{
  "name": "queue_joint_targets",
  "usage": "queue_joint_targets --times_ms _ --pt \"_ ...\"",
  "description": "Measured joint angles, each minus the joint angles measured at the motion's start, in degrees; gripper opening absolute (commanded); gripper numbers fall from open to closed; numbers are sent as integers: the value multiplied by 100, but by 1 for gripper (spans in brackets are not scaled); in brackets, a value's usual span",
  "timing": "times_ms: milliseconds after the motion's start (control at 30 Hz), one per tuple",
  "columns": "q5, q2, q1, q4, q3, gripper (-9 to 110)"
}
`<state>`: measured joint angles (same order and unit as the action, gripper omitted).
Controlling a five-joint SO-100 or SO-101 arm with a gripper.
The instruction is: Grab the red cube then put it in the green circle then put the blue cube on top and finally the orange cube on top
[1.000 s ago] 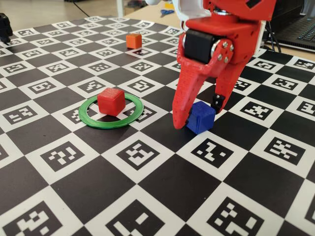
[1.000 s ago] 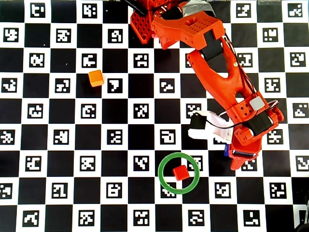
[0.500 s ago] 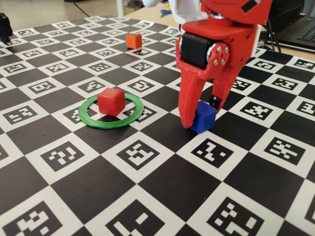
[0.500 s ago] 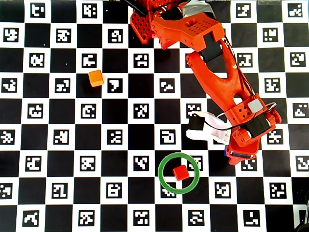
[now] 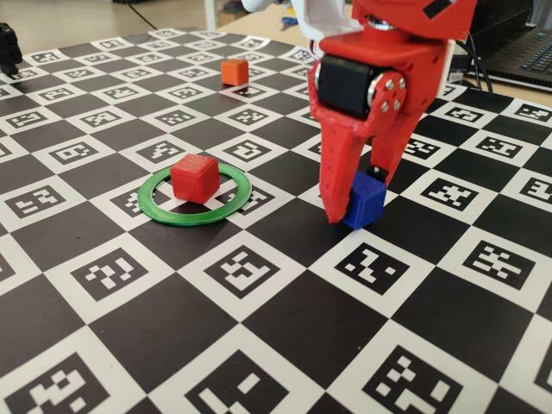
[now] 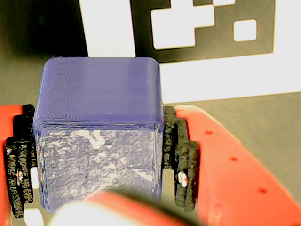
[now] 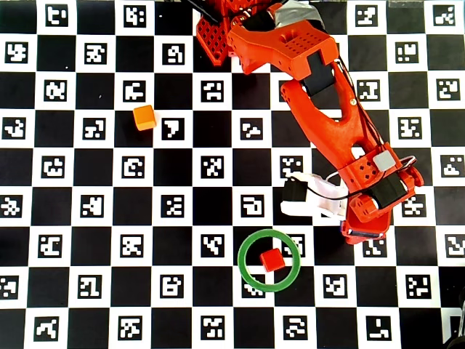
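The blue cube (image 5: 364,205) rests on the checkered board, right of the green circle (image 5: 148,205). My red gripper (image 5: 357,203) stands over the cube, shut on it with one finger on each side. In the wrist view the blue cube (image 6: 99,136) fills the space between the black pads (image 6: 181,155), which press on its sides. The red cube (image 5: 193,178) sits inside the green circle, near its middle. The orange cube (image 5: 234,72) lies far back on the board. In the overhead view the gripper (image 7: 363,229) hides nearly all of the blue cube; the red cube (image 7: 272,259), green circle (image 7: 239,260) and orange cube (image 7: 144,117) show.
The board (image 5: 259,345) is a black-and-white checker pattern with printed markers. A laptop (image 5: 526,52) stands past its back right edge and a dark object (image 5: 9,47) at the far left. The arm's base (image 7: 218,33) is at the top of the overhead view.
The jaws have closed from open around the blue cube onto its sides. The cube has been nudged slightly right in the fixed view. The other cubes and the ring have not moved.
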<state>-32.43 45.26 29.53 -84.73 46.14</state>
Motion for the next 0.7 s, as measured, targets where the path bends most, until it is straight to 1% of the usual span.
queue_joint_targets --times_ms 400,700 --pt "1204 35 -264 -1063 -193 5" --pt "1696 888 -853 -1327 88 4"
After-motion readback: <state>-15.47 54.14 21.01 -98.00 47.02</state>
